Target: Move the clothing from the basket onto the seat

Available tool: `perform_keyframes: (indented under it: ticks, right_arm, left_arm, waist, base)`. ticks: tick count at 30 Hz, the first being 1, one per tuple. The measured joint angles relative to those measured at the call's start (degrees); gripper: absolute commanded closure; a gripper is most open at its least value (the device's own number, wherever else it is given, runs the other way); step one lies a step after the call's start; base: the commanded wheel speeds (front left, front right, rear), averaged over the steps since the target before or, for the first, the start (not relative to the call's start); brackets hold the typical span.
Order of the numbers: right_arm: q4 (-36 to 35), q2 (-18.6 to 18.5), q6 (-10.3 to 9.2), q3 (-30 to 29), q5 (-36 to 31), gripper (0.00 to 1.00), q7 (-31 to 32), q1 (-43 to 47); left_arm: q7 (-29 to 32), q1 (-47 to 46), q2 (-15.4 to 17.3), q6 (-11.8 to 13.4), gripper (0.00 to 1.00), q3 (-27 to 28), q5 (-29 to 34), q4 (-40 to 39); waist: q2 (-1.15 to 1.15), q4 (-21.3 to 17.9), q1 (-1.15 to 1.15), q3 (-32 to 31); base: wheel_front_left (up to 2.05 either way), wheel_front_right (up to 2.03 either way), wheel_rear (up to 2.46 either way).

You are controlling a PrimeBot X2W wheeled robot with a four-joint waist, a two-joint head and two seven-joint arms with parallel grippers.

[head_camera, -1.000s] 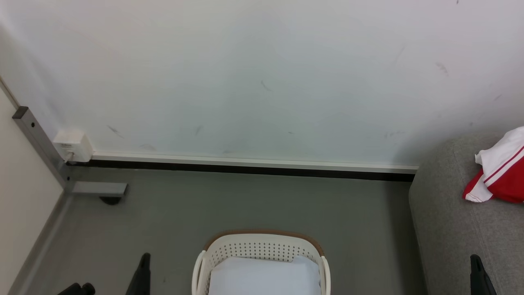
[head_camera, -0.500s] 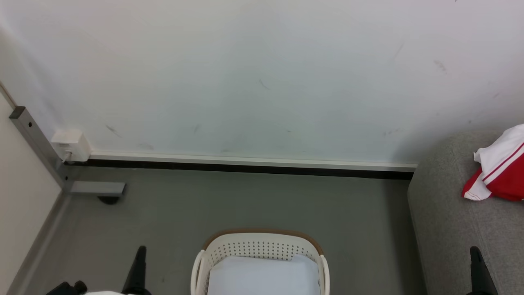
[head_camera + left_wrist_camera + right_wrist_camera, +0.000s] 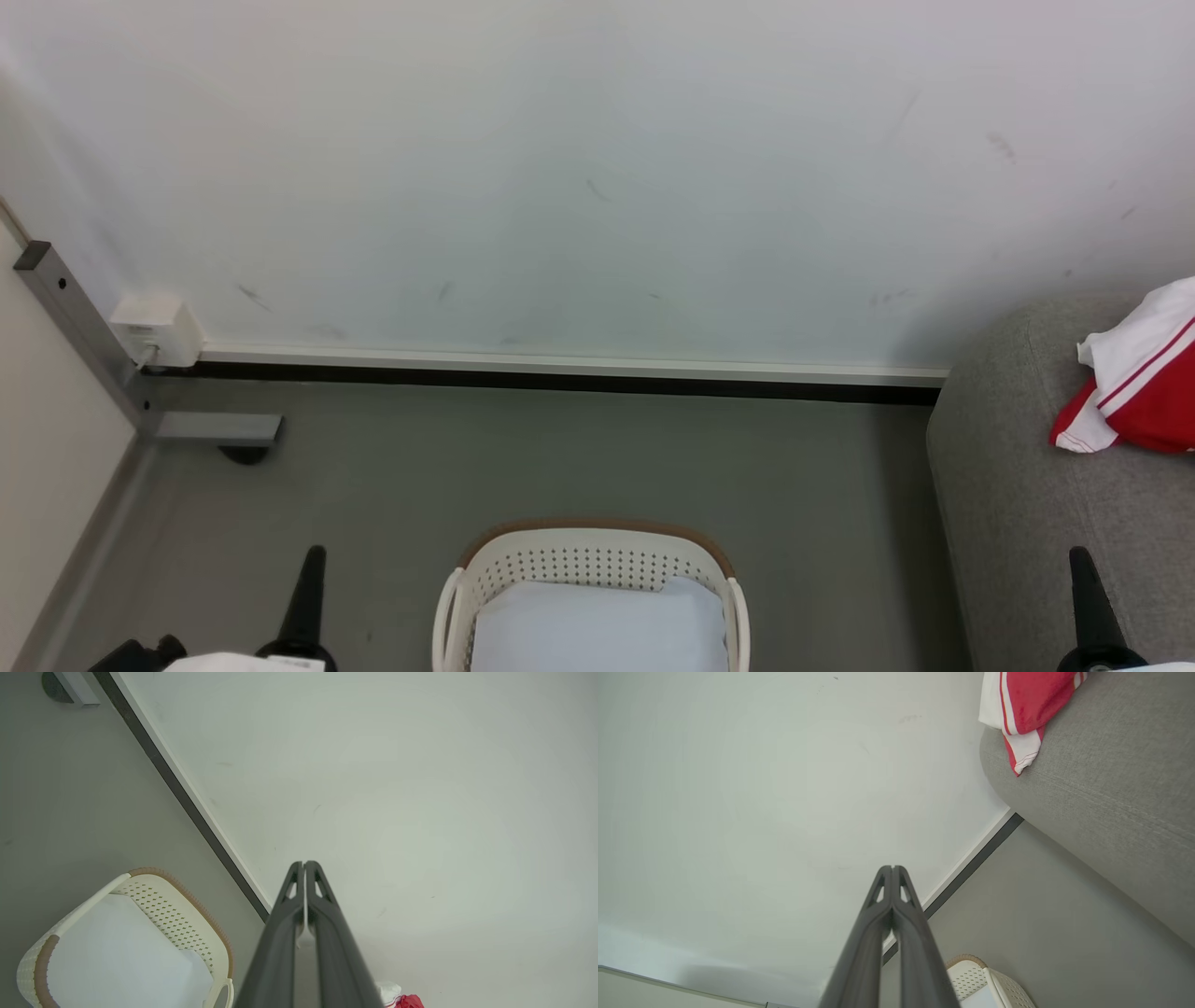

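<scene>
basket (image 3: 588, 569) centre, on floor (image 3: 560, 457) | seat (image 3: 1027, 504) right of it | garment (image 3: 1134, 392) on seat

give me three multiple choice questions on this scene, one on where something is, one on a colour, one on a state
1. Where does the red and white garment lie?
A on the light grey fabric seat
B on a wooden table
C on a hook

2. What colour is the cloth in the oval cream-white perforated plastic basket?
A black
B pale bluish white
C green

3. How does the left gripper stand?
A spread wide
B shut and empty
C clamped on a cup

Answers:
1 A, the head view shows the garment resting on top of the seat.
2 B, the head view shows pale cloth inside the basket's brown rim.
3 B, the left wrist view shows its tips meeting with nothing between them.
</scene>
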Motion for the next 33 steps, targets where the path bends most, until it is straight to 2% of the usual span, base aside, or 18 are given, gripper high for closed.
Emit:
perform_keyframes:
  ticks: [33]
  right_arm:
    - [0.7,-0.1,0.0,-0.2,17.0,1.0,4.2,-3.4]
  left_arm:
    - [4.2,-1.5,-0.2,-0.2,1.0,2.1,-16.5,-1.9]
  waist:
    - [0.0,-0.7,0.0,0.6]
  base:
    - [0.0,0.0,0.0]
